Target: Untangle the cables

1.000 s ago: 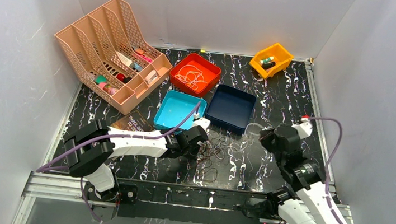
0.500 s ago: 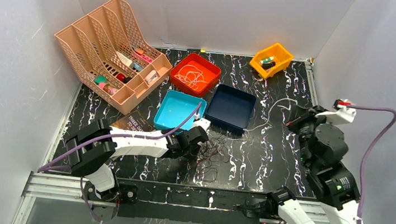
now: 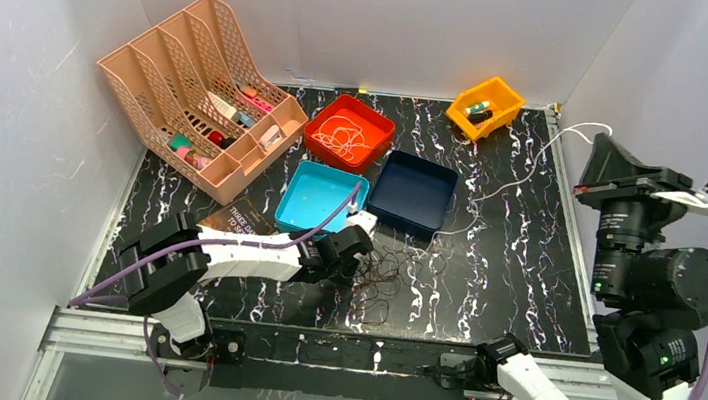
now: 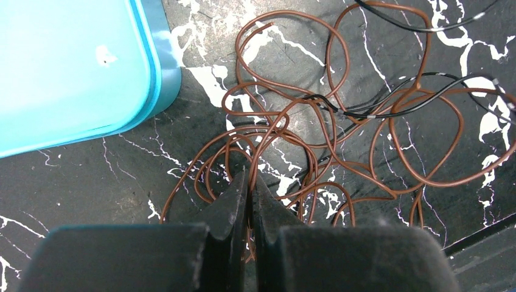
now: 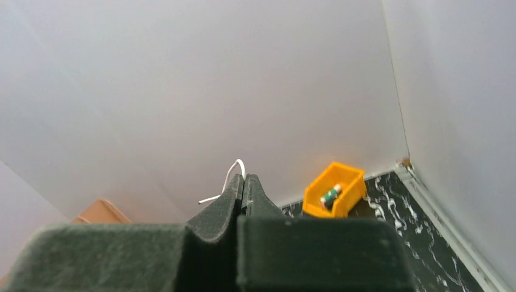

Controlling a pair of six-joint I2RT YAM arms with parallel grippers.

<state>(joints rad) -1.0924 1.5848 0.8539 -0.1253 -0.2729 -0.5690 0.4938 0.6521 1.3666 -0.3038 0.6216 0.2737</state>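
Black marbled counter, grey walls on three sides.

Left pincer is down at counter level, jaws pinched tight on one strand of the brown cable. That cable lies in a loose looping tangle on the counter, just on the near side of the light-blue tray and in front of the navy tray. Black cable runs across the brown loops and is threaded through them at one spot. Another black run crosses the top edge of the left wrist view.

Right arm is up high by the right wall. Right pincer is clamped on the white cable, with a short end sticking out past the fingertips. In the overhead view the white cable hangs slack from that pincer down to the counter and lands near the navy tray's right corner, close to the tangle. Can't tell whether its low end is caught in the brown loops.

Red tray, behind the light-blue one, holds a pale cord in a coil. Yellow bin sits at the far right with small items inside. Peach file rack is far left, with small items in its front slots.
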